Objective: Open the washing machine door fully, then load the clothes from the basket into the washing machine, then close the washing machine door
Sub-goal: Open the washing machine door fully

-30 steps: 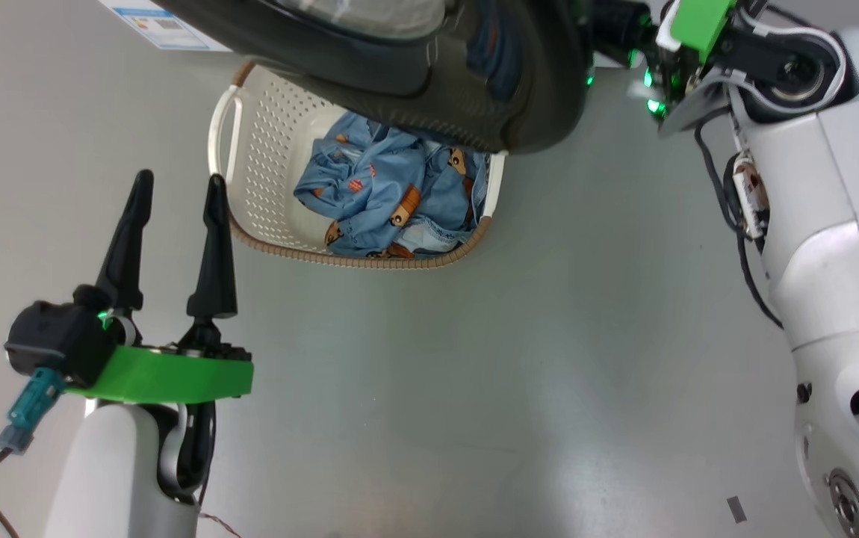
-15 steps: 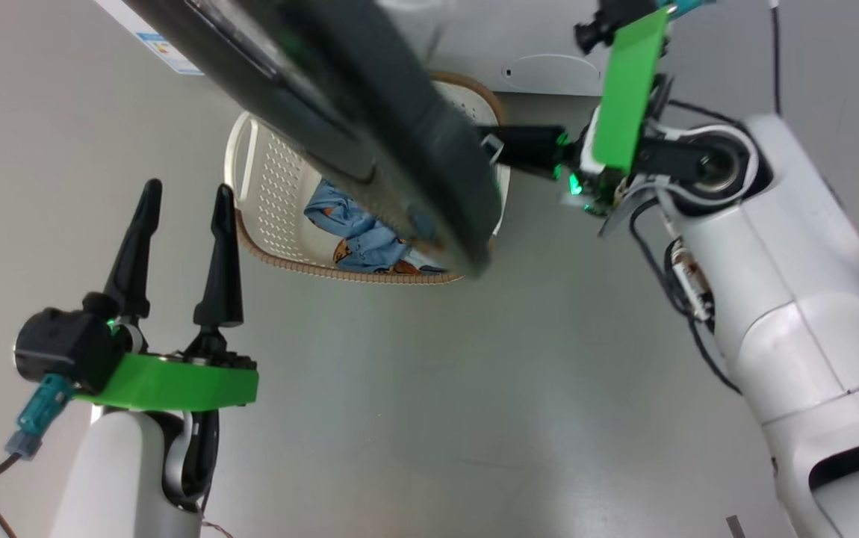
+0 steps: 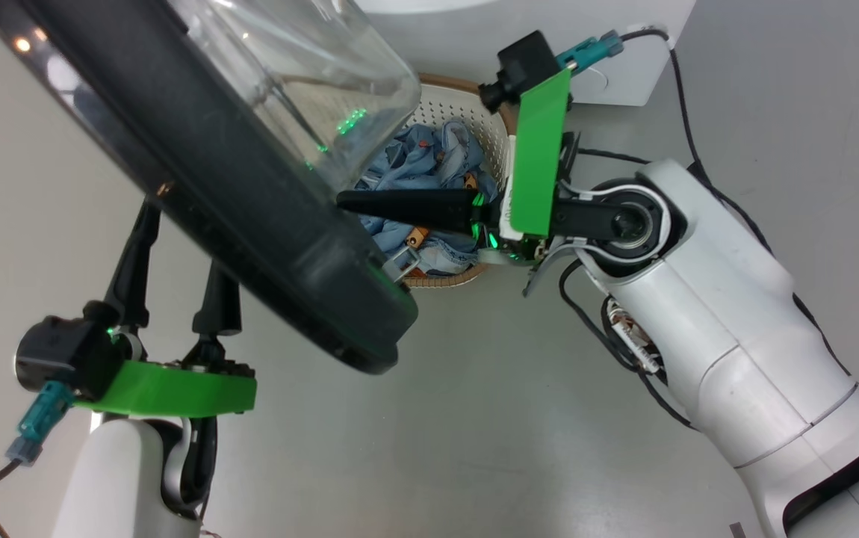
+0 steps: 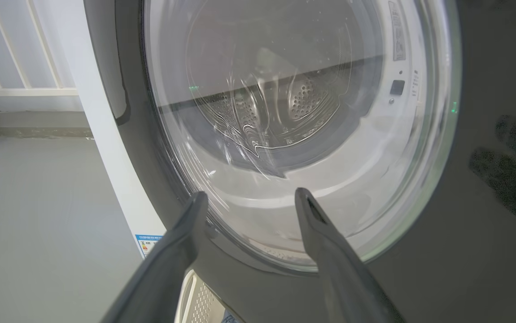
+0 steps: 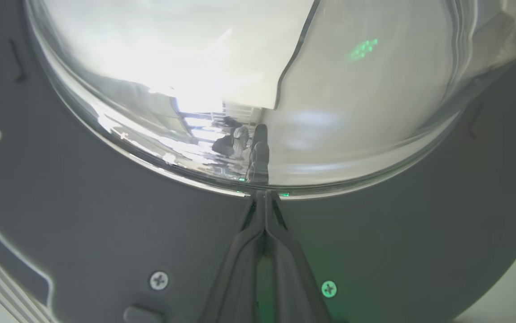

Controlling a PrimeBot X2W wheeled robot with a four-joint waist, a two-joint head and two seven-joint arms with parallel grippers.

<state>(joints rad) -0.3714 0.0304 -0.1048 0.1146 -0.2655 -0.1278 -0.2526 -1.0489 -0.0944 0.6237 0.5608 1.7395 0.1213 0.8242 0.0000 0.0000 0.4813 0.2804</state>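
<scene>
My right gripper [image 3: 343, 200], fingers pressed shut and empty, points at the washing machine door [image 3: 250, 224] at upper left, probably touching its inner face to push it wider. My left gripper [image 4: 251, 195] hangs spread wide, holding nothing. The clothes [image 3: 429, 157] lie in the basket [image 3: 503, 142], top centre.

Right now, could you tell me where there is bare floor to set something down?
Bare grey floor lies between the open left gripper, the lower edge of the round black-rimmed glass door and the white right arm; more lies left of the door. Crowded: the cream perforated basket of blue clothes, overhung by the door and crossed by the shut right gripper.
</scene>
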